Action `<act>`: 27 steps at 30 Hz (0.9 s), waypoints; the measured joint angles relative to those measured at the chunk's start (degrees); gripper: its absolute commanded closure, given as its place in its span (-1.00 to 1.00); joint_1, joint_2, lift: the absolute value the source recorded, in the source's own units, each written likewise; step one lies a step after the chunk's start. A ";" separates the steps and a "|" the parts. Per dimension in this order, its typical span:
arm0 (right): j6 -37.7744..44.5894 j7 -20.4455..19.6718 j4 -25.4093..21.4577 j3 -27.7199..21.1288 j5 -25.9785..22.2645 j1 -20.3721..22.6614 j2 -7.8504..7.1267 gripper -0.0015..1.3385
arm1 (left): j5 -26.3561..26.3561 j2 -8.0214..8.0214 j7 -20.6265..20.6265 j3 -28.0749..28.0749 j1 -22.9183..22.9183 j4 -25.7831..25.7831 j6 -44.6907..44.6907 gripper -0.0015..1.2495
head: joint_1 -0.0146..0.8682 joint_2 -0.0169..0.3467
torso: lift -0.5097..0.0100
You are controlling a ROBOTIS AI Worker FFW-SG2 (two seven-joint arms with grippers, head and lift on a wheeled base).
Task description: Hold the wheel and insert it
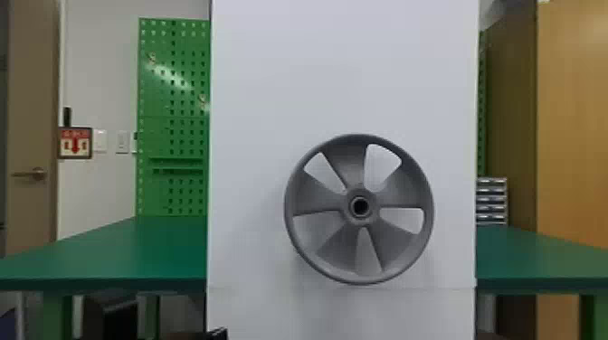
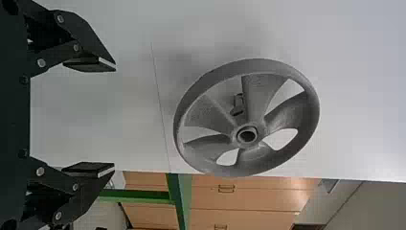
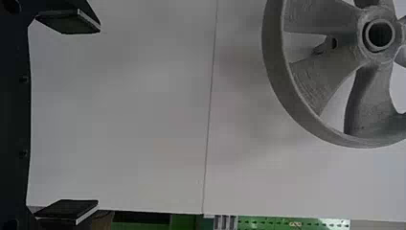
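free room before the wheel [image 1: 360,189], gaps between its spokes [image 1: 400,192], white panel [image 1: 344,81] blocking behind

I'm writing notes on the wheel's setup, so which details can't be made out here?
- Head view: what lies between the wheel and the white panel, hidden by the wheel itself.
- Head view: how deep the hub's hole goes; its inside is dark.
- Left wrist view: most of the small part behind the wheel, covered by a spoke.
- Right wrist view: the wheel's far side, cut off by the edge.
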 measured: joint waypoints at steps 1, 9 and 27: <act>-0.53 0.01 0.57 0.04 0.00 0.34 0.01 -1.00 | 0.00 -0.01 0.00 0.02 0.02 -0.02 -0.02 -0.19 | -0.97 -0.86 | -0.94; -5.55 0.19 6.07 0.47 1.29 1.98 -0.02 -1.00 | 0.00 -0.06 -0.04 0.15 0.15 -0.10 -0.11 -0.19 | -0.97 -0.86 | -0.94; -12.70 0.38 15.63 0.85 2.60 3.65 -0.30 -1.00 | 0.25 -0.14 -0.04 0.45 0.56 -0.16 -0.37 -0.19 | -0.97 -0.86 | -0.94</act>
